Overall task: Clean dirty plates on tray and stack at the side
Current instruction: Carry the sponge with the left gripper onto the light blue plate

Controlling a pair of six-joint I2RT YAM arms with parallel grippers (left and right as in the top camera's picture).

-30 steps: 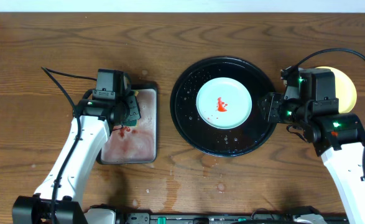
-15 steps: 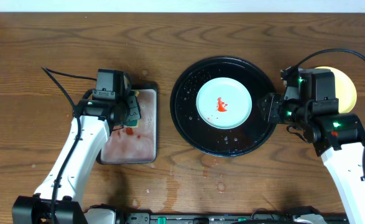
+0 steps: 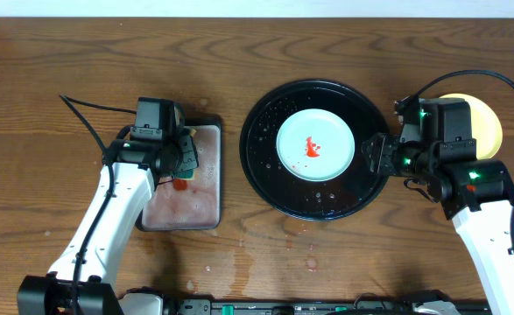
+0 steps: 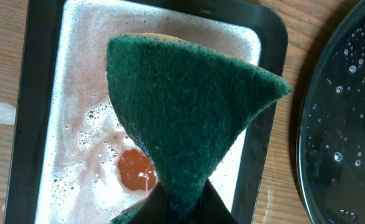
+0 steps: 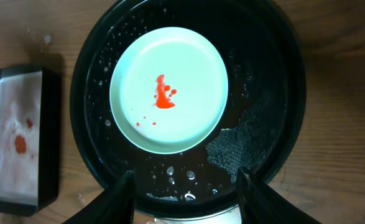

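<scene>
A pale mint-green plate (image 3: pixel 315 146) with a red sauce smear lies in the middle of the round black tray (image 3: pixel 258 166); the right wrist view shows this plate (image 5: pixel 188 87) on the wet tray (image 5: pixel 263 81). My right gripper (image 3: pixel 375 157) hovers at the tray's right rim, its jaws (image 5: pixel 185 190) open and empty. A pale yellow plate (image 3: pixel 491 131) lies on the table to the right, partly hidden by the right arm. My left gripper (image 3: pixel 185 159) is shut on a green sponge (image 4: pixel 188 118) above the small rectangular tray.
The small black-rimmed rectangular tray (image 3: pixel 214 131) left of the round tray holds pinkish soapy water with a red blob (image 4: pixel 135 171). Water drops (image 3: pixel 309 261) dot the wood in front of the round tray. The table's far edge runs along the top.
My right gripper's jaws have spread a little wider at the tray's rim. The left gripper and sponge have barely shifted over the small tray.
</scene>
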